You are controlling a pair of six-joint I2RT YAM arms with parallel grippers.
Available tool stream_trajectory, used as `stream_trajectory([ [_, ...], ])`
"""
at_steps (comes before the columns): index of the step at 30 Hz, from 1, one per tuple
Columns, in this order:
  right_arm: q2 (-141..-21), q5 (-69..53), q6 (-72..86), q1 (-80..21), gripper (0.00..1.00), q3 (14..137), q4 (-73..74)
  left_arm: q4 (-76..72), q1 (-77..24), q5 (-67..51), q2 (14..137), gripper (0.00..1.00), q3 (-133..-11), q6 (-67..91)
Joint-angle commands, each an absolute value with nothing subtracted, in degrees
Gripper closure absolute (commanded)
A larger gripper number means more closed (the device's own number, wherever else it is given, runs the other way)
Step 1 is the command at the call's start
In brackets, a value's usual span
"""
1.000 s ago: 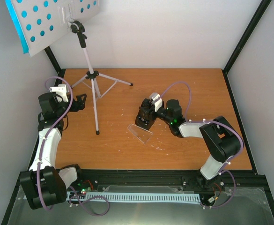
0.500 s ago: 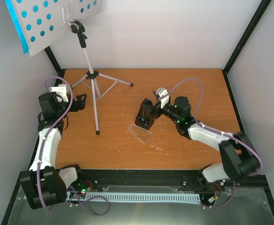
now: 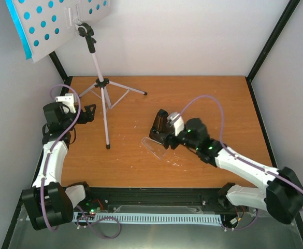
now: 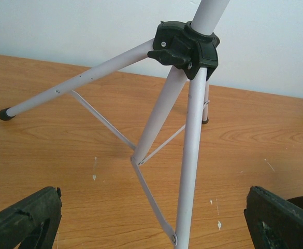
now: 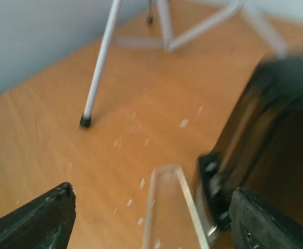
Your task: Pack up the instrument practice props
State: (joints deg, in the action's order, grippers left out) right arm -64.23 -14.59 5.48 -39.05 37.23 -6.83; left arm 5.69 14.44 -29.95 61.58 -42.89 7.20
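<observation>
A wooden table fills the floor of a white-walled booth with black corner posts. The music stand stands at the far left on its white tripod. Its hole-punched desk tilts high over the far left corner, and the cyan sheet-music pages show along the desk's left edge.

The left gripper hangs just left of the stand's pole with its fingers spread wide and nothing between them. Its wrist view looks straight at the tripod's black hub and legs.

Near the middle of the table the black pyramid metronome stands upright. Its clear cover is off and lies flat on the wood just beside it on the near side; whether the two touch cannot be told.

The right gripper reaches in from the right, close against the metronome. Its fingers are apart and grip nothing. In its blurred wrist view the cover lies between them and the metronome looms at the right.
</observation>
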Motion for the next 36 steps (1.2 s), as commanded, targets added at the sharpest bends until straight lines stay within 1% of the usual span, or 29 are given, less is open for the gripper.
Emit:
stream_trajectory([
  [1,-70.8,-7.1,10.6,-46.3,0.22,36.4,-0.8,5.6,14.3,-29.8,62.0,0.03,-44.4,7.3],
  [6,-80.0,-4.8,10.9,-48.9,0.3,40.4,1.1,5.5,14.3,-30.2,62.1,0.03,-44.4,7.5],
  [10,-84.9,-4.4,12.2,-49.3,0.37,42.4,1.8,5.7,14.3,-29.8,62.1,0.03,-44.7,7.7],
  [13,-85.7,-2.1,13.0,-49.7,0.37,42.2,1.0,5.6,14.3,-30.0,62.0,0.01,-44.9,8.3],
  [17,-87.0,-1.3,12.4,-50.1,0.4,43.1,2.3,5.8,14.3,-28.3,62.2,0.01,-45.5,9.9],
  [21,-87.8,-0.4,12.6,-50.4,0.41,43.7,4.0,6.2,14.3,-27.5,63.0,0.01,-46.1,10.5],
  [26,-86.9,-4.5,10.3,-51.6,0.42,43.5,2.1,6.3,14.3,-27.4,63.2,0.0,-46.1,10.2],
  [30,-90.6,-9.6,9.7,-51.9,0.43,45.3,2.3,6.4,14.3,-26.8,63.0,0.01,-45.6,9.7],
  [36,-92.8,-10.3,12.8,-53.5,0.42,44.7,0.2,6.1,14.3,-27.8,63.9,0.01,-45.2,9.5],
])
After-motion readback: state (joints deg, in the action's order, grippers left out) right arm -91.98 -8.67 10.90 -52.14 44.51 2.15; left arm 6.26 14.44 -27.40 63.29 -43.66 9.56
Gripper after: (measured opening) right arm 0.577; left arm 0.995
